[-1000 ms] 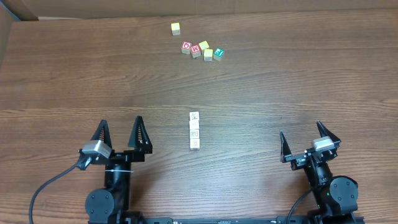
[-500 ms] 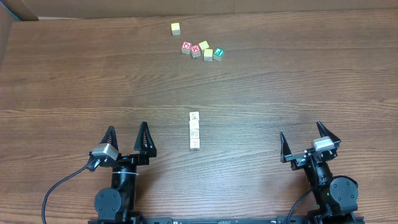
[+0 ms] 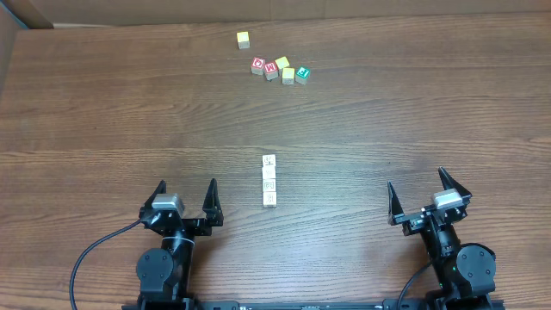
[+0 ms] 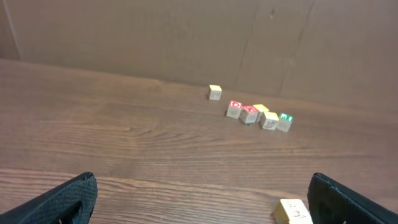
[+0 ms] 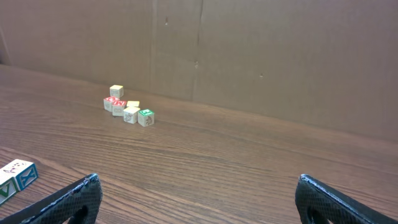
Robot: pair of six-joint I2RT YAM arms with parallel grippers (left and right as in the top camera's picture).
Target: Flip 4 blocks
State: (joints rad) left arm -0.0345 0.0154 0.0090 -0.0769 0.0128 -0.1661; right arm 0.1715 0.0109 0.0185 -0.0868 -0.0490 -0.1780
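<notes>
1. Four pale blocks (image 3: pixel 269 181) lie in a tight line in the middle of the table (image 3: pixel 103 103), touching end to end and running away from the robot. Set between the two arms like that, I'd say either arm could reach them.
2. The left gripper (image 3: pixel 184 197) hovers well above the table near its front edge, fingers spread wide, holding nothing, the blocks off to its right.
3. The right gripper (image 3: pixel 422 197) is parked the same way on the other side, spread and empty, well apart from the blocks.
4. At the far side, a loose cluster of coloured cubes (image 3: pixel 280 68) and a lone yellow cube (image 3: pixel 244 39) look like spares kept out of the way.
5. Neither arm touches a block; whether the flipping is ahead or finished, I cannot tell.
</notes>
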